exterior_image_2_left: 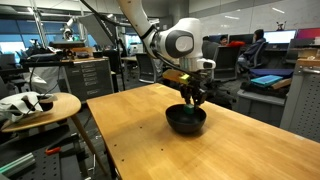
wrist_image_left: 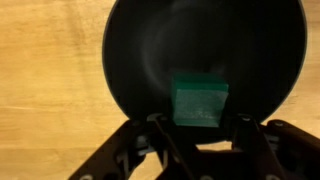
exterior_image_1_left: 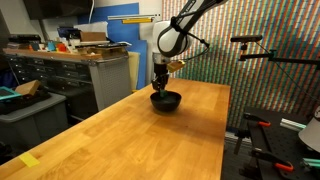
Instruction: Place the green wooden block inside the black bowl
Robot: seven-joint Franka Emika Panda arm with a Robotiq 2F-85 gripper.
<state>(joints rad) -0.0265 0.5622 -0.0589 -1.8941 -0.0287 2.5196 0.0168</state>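
Note:
The black bowl point(exterior_image_1_left: 166, 100) stands on the wooden table point(exterior_image_1_left: 130, 140), also shown in the other exterior view point(exterior_image_2_left: 186, 121). In the wrist view the bowl point(wrist_image_left: 150, 50) fills the upper frame. The green wooden block point(wrist_image_left: 200, 100) is held over it near the lower rim. My gripper point(wrist_image_left: 200, 122) hangs just above the bowl point(exterior_image_1_left: 160, 86) point(exterior_image_2_left: 192, 100). Its fingers are closed on the block. The block shows in both exterior views.
A grey workbench with cabinets point(exterior_image_1_left: 90, 65) stands past the table's far edge. A camera stand point(exterior_image_1_left: 255, 45) stands beside the table. A round side table point(exterior_image_2_left: 40, 105) holds white items. A yellow tape piece point(exterior_image_1_left: 30, 160) lies near the table's front corner.

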